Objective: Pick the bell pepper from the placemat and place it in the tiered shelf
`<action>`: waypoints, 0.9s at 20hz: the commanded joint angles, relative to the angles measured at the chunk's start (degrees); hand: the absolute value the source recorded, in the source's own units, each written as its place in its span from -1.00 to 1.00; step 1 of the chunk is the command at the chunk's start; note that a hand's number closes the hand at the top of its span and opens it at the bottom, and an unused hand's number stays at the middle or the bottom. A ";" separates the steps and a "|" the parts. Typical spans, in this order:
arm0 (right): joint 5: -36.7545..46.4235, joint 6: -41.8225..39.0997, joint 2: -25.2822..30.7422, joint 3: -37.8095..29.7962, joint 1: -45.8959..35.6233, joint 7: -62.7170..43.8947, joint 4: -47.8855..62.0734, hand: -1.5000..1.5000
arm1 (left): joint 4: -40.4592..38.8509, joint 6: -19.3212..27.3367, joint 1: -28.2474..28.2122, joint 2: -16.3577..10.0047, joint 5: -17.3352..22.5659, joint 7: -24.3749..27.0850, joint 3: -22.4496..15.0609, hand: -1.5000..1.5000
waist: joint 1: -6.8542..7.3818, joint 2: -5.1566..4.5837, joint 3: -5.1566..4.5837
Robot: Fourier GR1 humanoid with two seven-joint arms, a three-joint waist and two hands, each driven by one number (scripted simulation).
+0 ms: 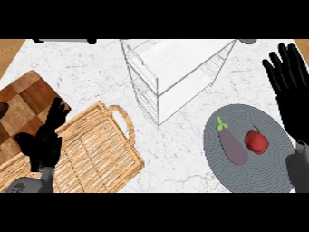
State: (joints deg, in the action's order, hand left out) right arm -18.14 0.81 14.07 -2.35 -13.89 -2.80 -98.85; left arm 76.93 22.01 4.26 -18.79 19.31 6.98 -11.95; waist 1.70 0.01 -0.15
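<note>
The bell pepper (256,141) sits on the placemat (250,177) beside the eggplant (232,146), just left of the heel of the right hand (297,102); that hand is nearer, its fingers (289,61) straight and spread; the left hand (41,144), loosely open, rests well away across the table (83,72); the tiered shelf (176,68) stands beyond.

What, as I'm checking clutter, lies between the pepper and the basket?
Head view: the eggplant, beside the pepper on the placemat, then bare counter up to the basket.
</note>
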 commanded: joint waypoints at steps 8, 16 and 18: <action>22.54 22.98 8.81 -19.68 23.82 -0.99 7.67 1.00 | 5.87 4.11 -9.42 -4.76 5.79 -9.83 0.58 0.00 | -12.94 -1.82 -0.12; 23.52 28.03 -5.88 -16.91 38.20 12.76 0.16 -1.00 | 5.83 -5.19 -8.34 -8.28 8.56 -15.59 -0.52 0.00 | -6.06 -0.02 0.07; 24.37 25.95 -6.57 -13.95 41.05 13.29 -3.33 -1.00 | 5.81 -4.75 -6.01 -7.92 7.93 -18.44 -1.50 0.00 | -5.54 -0.05 0.05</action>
State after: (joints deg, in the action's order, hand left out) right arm 4.36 27.70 10.48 -19.53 20.79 7.17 -97.91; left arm 87.42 19.97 -0.46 -28.13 26.54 -6.61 -8.60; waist -5.11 0.85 1.23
